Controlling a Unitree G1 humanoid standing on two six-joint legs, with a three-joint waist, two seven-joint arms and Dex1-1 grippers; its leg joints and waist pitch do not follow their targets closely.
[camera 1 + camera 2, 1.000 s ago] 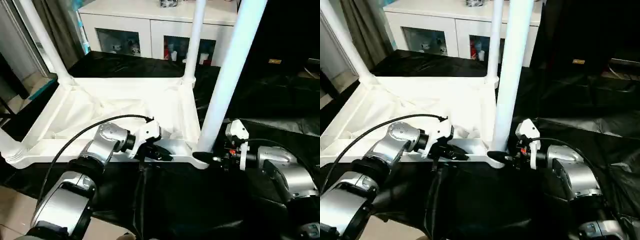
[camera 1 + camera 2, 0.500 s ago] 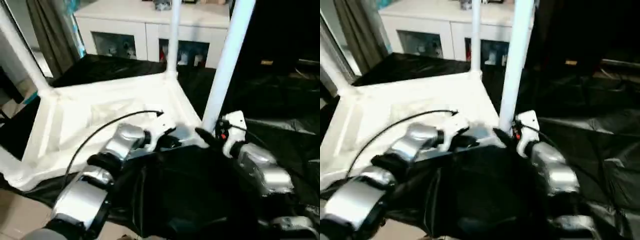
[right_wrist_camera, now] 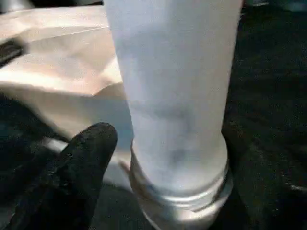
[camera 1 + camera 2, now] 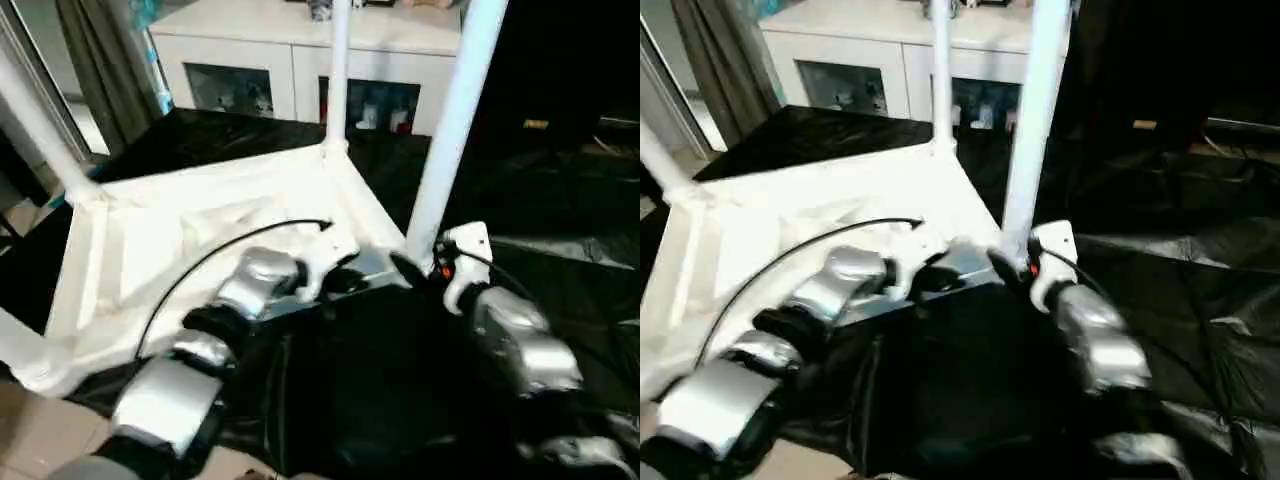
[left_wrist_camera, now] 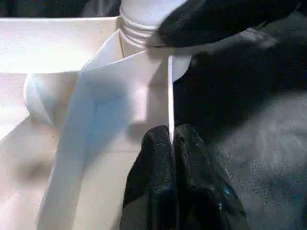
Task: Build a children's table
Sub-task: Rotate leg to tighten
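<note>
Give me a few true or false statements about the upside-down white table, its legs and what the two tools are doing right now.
1. The table lies top down, legs pointing up. True.
2. The left tool is shut on the table's thin rim. True.
3. The right tool is closed tight around the near leg. False: one finger sits beside the leg's base, apart from it.
4. A white cabinet stands behind the table. True.
5. The table rests on bare wooden boards. False: it rests on black sheeting.
</note>
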